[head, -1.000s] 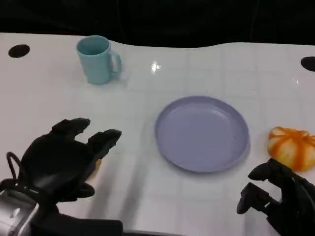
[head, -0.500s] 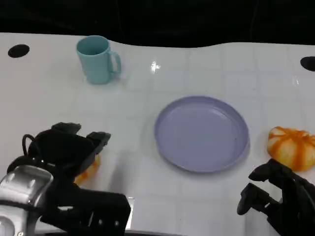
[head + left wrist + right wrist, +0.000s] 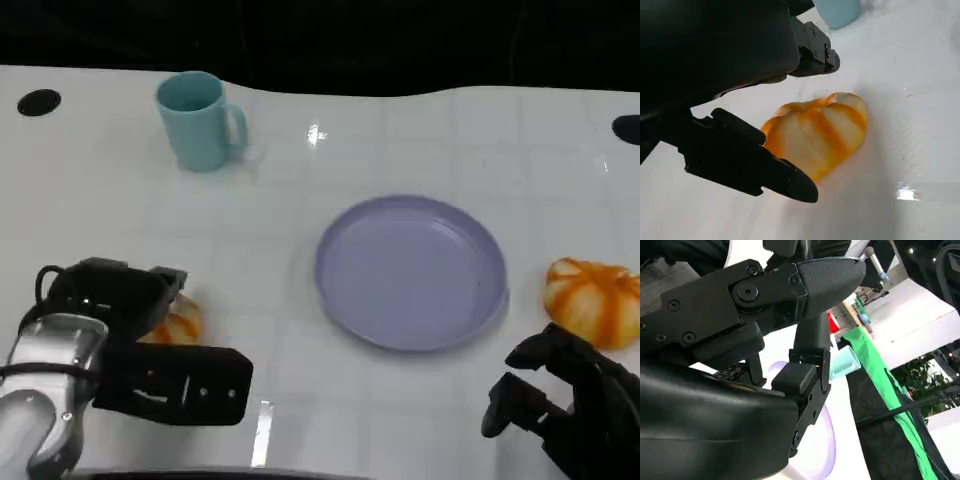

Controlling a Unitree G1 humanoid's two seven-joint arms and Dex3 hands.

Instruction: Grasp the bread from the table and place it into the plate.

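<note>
— Where is the bread [image 3: 178, 322]?

— Near the table's [image 3: 420, 130] front left corner, lying on the white top under the left hand [image 3: 120, 300]. It is a rounded, lobed bun [image 3: 817, 132], pale cream with orange stripes running over it.

— Does the hand hold it?

— Its fingers [image 3: 747, 162] sit on either side of the bun, apart; I cannot tell whether they touch it.

— And the plate [image 3: 411, 271]?

— Lavender, round, at the table's middle, well apart from the bread. A second striped bun [image 3: 594, 300] lies by the right edge, just beyond the right hand [image 3: 560, 395], whose fingers are curled with nothing in them. A teal mug [image 3: 198, 121] stands toward the back left.
</note>
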